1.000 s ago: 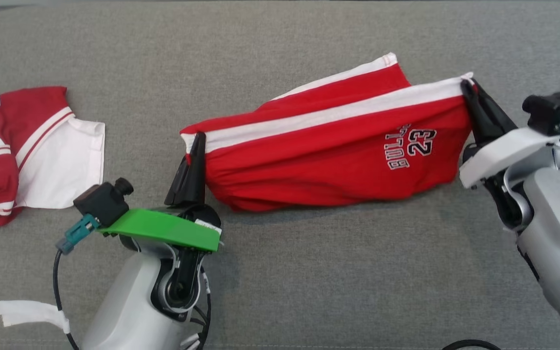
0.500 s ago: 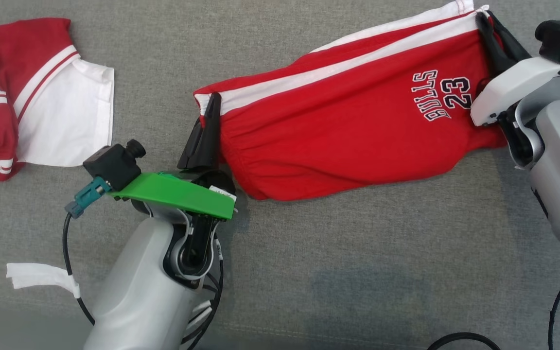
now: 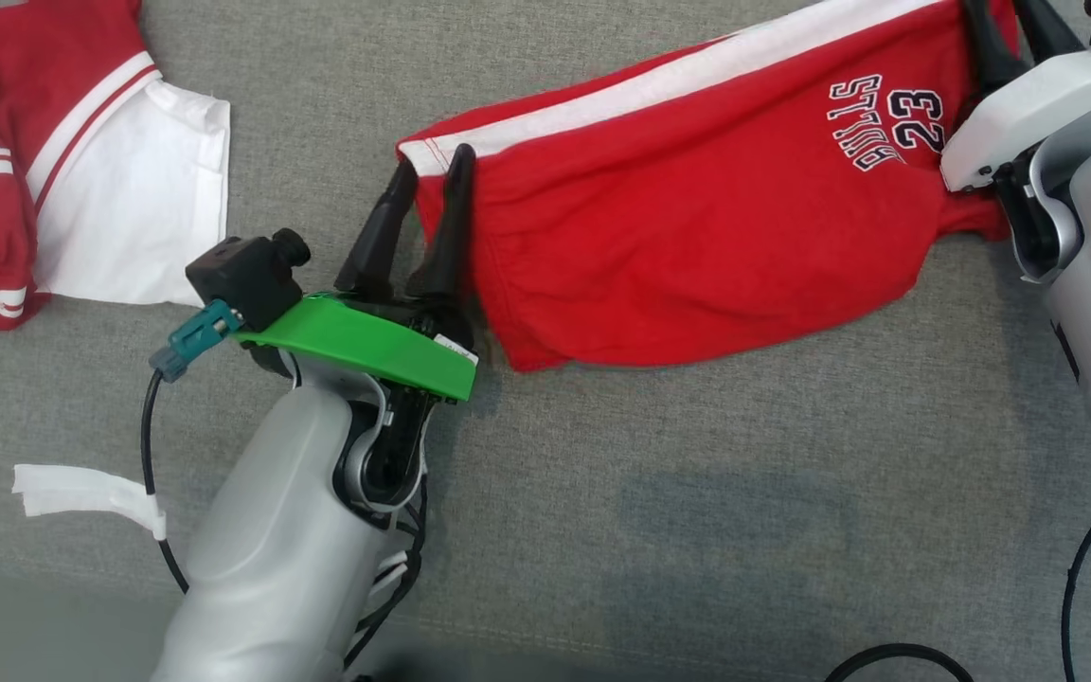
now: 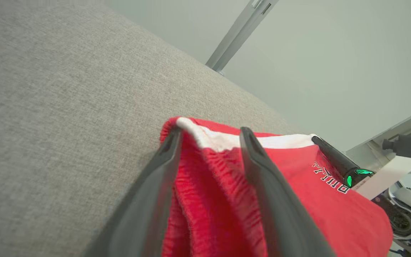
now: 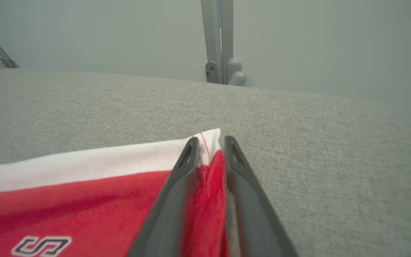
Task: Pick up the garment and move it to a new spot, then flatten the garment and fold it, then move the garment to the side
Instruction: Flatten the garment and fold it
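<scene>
Grey worktop (image 3: 602, 493); right wrist view adds wall (image 5: 334, 43), post (image 5: 217, 35) at twelve. Left end effector (image 3: 434, 163), right end effector (image 5: 211, 142) spread astride garment (image 3: 697, 208).

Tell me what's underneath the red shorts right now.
The red shorts lie on the grey upholstered surface, which shows along their near edge and left end. The cloth covers whatever is directly beneath them, so I cannot tell if anything else is there.

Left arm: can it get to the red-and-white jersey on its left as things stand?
Probably yes. Just bare grey upholstery lies between the left gripper and the red-and-white jersey. But its open fingers straddle the corner of the red fabric shorts, so it should back off first.
</scene>
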You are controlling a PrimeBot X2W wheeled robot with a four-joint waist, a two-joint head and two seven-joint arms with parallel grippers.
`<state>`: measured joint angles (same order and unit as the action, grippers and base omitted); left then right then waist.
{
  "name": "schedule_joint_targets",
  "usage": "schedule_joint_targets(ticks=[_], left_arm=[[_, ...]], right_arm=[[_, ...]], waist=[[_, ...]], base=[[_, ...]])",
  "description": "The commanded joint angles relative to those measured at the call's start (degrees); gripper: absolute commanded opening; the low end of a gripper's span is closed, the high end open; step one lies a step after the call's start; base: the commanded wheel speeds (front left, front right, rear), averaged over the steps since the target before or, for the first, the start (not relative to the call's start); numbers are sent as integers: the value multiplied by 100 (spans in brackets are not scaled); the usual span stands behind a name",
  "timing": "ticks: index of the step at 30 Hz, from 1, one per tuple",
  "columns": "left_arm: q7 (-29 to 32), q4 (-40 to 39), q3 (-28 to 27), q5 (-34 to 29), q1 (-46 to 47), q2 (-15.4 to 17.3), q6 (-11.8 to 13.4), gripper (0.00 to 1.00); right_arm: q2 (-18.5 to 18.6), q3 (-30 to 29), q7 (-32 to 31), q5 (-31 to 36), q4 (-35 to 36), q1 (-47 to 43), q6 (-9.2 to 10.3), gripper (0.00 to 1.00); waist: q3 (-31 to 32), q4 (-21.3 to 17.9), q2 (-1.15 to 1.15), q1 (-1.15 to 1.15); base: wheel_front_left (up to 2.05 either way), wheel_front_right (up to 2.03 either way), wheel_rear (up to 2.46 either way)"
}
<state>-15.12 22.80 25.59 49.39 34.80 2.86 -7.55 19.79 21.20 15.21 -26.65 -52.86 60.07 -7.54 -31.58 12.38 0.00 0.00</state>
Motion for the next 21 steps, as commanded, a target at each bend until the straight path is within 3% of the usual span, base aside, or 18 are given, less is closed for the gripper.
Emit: schedule_joint_targets(ticks=[1, 12, 21], left_arm=[[-2, 31, -96, -172, 39, 19, 15, 100], [-2, -49, -884, -1071, -686, 13, 15, 100], [-2, -195, -1019, -1177, -1064, 14, 15, 100]], right_arm=[[1, -60, -13, 71, 6, -189, 10, 100], [-212, -502, -11, -53, 913, -1373, 10, 100], [-352, -672, -7, -228, 828, -1913, 10, 100]], waist=[[45, -43, 0, 0], [625, -256, 0, 0], [796, -251, 0, 0]], base=[[0, 0, 0], [0, 0, 0], [0, 0, 0]])
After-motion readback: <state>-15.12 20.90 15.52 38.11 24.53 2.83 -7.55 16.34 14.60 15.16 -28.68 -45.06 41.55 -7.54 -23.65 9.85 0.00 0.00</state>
